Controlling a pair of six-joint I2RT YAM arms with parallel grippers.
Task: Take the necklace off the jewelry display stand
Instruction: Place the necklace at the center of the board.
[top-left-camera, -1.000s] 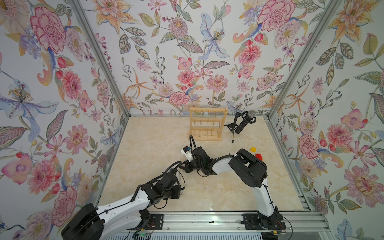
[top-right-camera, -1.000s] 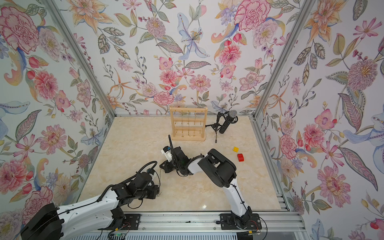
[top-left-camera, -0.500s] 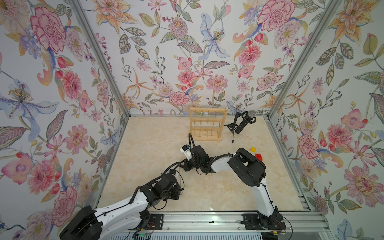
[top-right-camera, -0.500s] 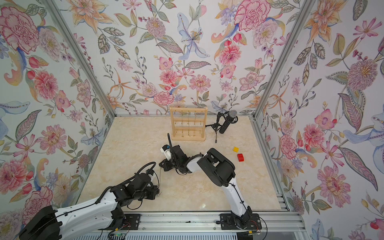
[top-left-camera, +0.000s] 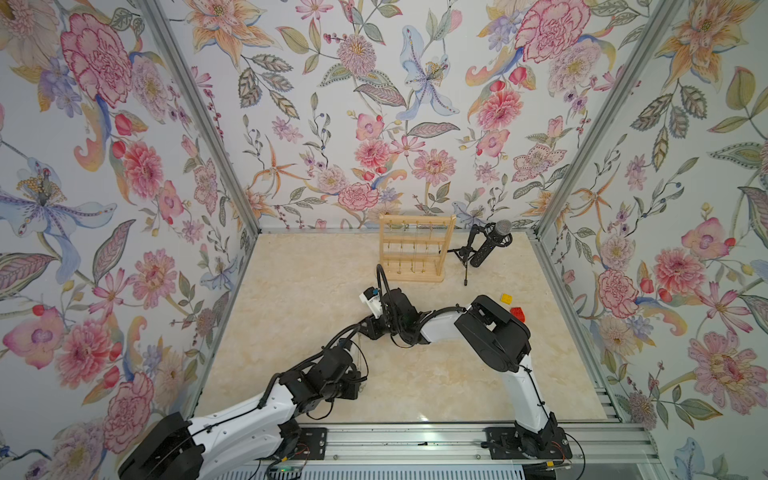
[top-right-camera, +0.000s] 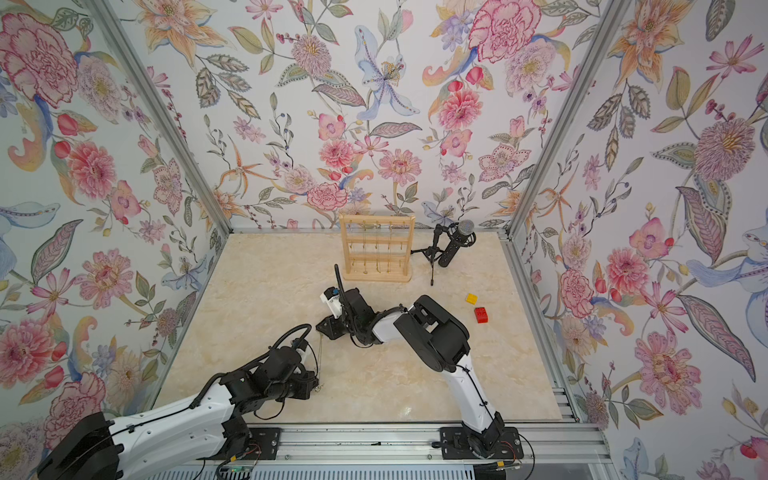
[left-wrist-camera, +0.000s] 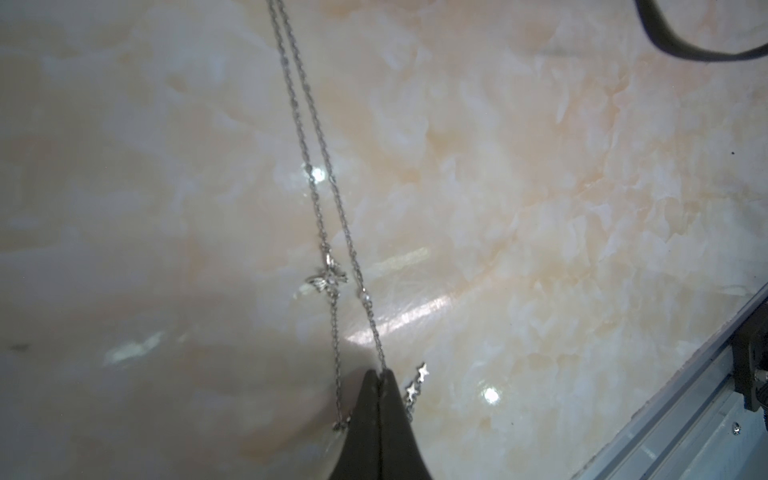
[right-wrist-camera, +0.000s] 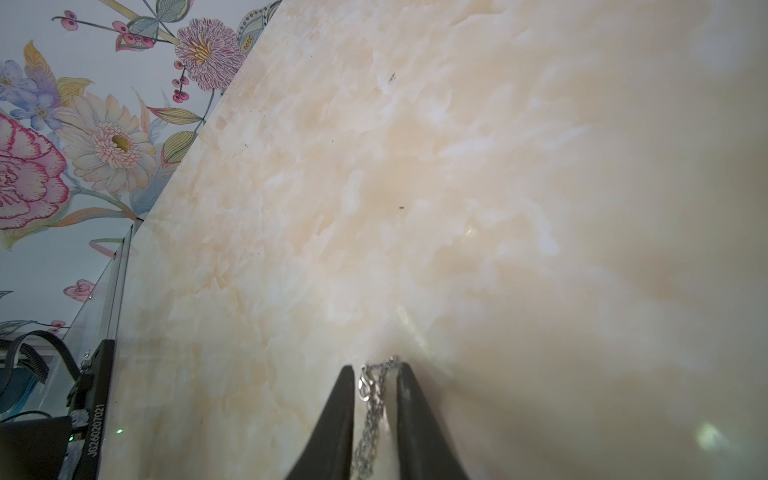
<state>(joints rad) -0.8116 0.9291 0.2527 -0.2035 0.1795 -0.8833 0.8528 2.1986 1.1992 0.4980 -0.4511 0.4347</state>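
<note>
The right gripper (right-wrist-camera: 376, 368) is letting go. A moment ago its two black fingers were pressed together. Now there is a small gap between them. The hook end of the necklace (right-wrist-camera: 369, 399) lies loose in that gap, not squeezed. In both top views the right arm (top-left-camera: 392, 318) has its wrist a tiny bit more to the left and nearer the back wall than before. The left arm (top-left-camera: 324, 376) has shifted just a little too.
</note>
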